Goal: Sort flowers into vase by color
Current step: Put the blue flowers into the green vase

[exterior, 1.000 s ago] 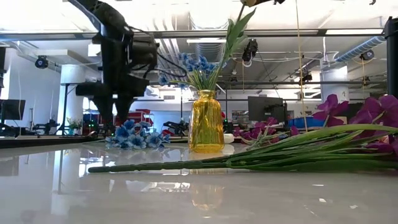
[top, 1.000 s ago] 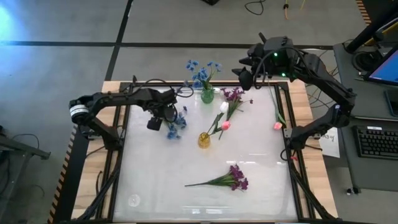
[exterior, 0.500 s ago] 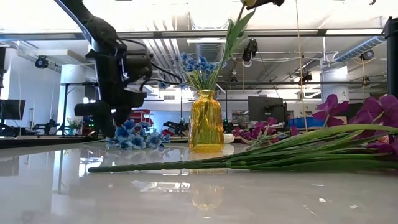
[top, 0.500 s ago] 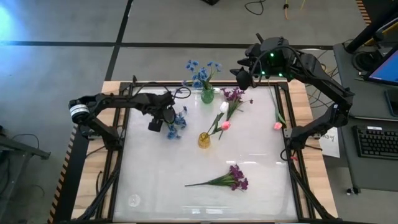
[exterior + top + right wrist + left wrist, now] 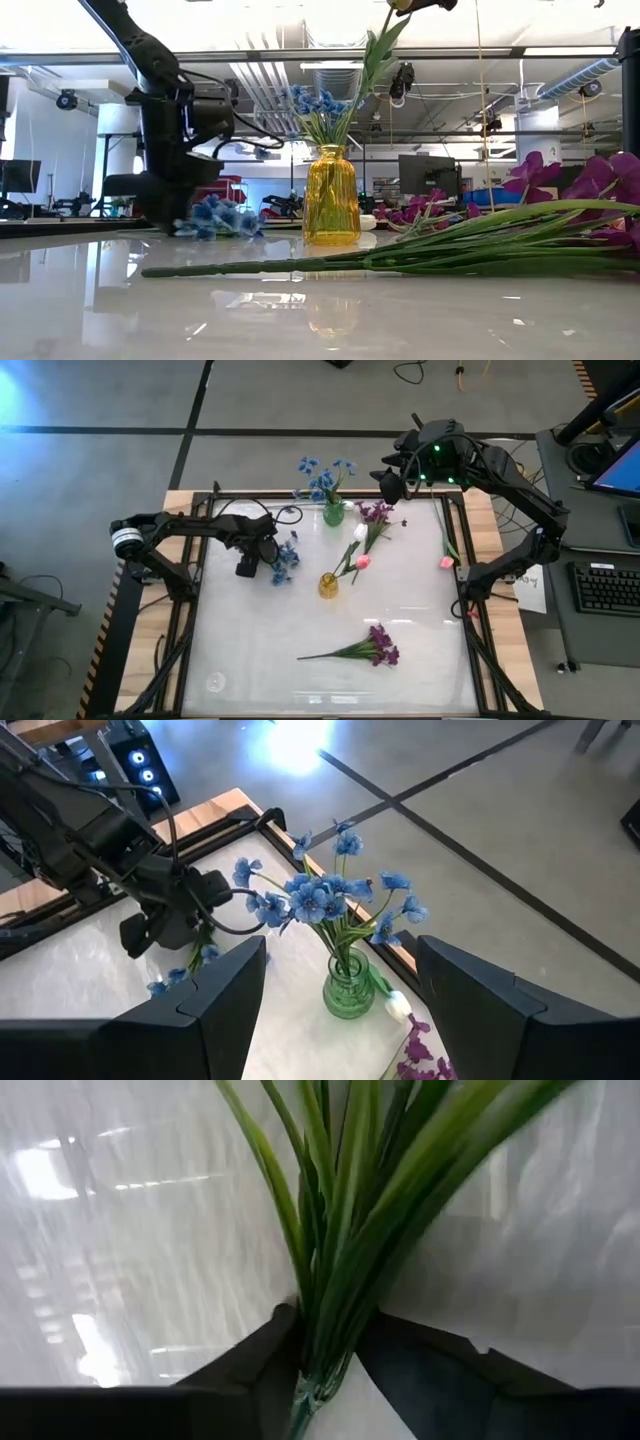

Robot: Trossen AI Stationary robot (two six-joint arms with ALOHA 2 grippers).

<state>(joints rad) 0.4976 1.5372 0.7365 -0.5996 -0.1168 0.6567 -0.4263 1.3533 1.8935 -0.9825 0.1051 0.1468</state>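
Blue-blossomed sprig (image 5: 282, 557) with long green stems lies on the glossy white table (image 5: 300, 690), left of centre, and the left gripper (image 5: 262, 563) is down on its stems. In the left wrist view its two dark fingers (image 5: 262, 1363) press against either side of the bundled stems (image 5: 330, 1280), closing around the sprig where the leaves gather into the single stem. My advice for this step: make sure every stem sits between the pads before lifting, raise it straight up so the blossoms hang clear of the table, then carry it toward the green glass vase (image 5: 333, 513) at the far edge, which already holds blue flowers (image 5: 325, 900).

Further right stand a small yellow glass vase (image 5: 328, 585), a loose purple sprig (image 5: 372, 518), pink and white buds (image 5: 361, 546), and another purple sprig (image 5: 360, 648) nearer the front. The right gripper (image 5: 340, 985) hangs above the far edge, fingers spread wide and empty.

From above, the left gripper hides the stems it is closing on; the low view shows only a dark mass beside the blossoms. How firm the grip is cannot be judged.
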